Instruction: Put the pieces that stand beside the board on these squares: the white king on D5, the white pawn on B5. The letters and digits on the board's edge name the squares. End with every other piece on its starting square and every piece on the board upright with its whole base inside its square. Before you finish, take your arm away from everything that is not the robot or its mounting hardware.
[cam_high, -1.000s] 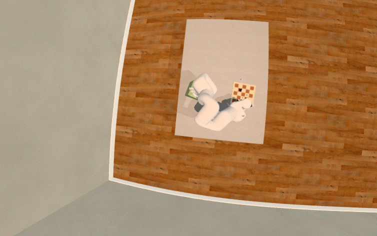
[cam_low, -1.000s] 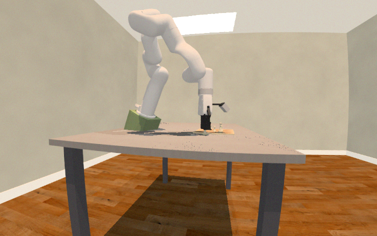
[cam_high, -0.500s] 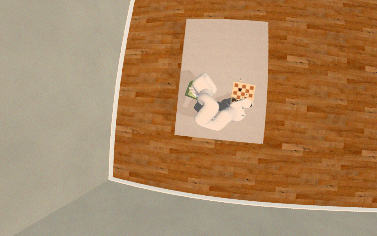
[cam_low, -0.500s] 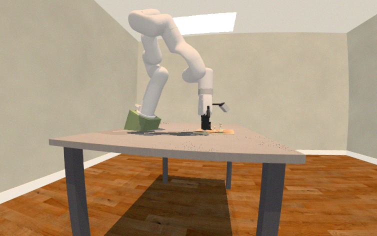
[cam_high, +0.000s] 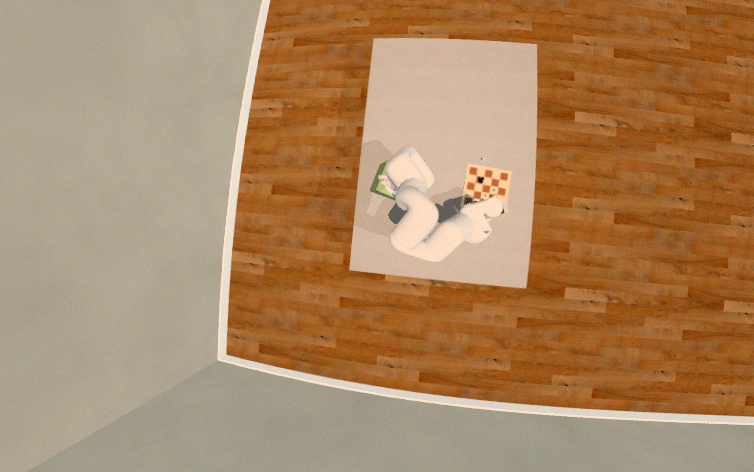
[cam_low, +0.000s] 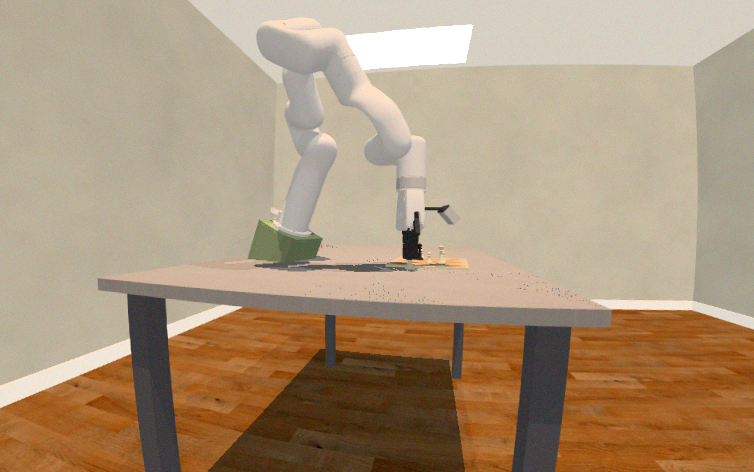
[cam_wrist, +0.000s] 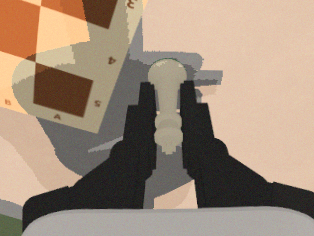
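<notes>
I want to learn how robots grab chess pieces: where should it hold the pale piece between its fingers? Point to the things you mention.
Probably by the narrow stem of the pale chess piece (cam_wrist: 168, 102), coming from above with one finger each side. It looks upright, and its stem is slimmer than its wide base.

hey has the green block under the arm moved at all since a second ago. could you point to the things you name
No, the green block (cam_high: 380, 188) (cam_low: 284, 247) sits at the same place on the table (cam_high: 445, 94) (cam_low: 356, 300).
</notes>
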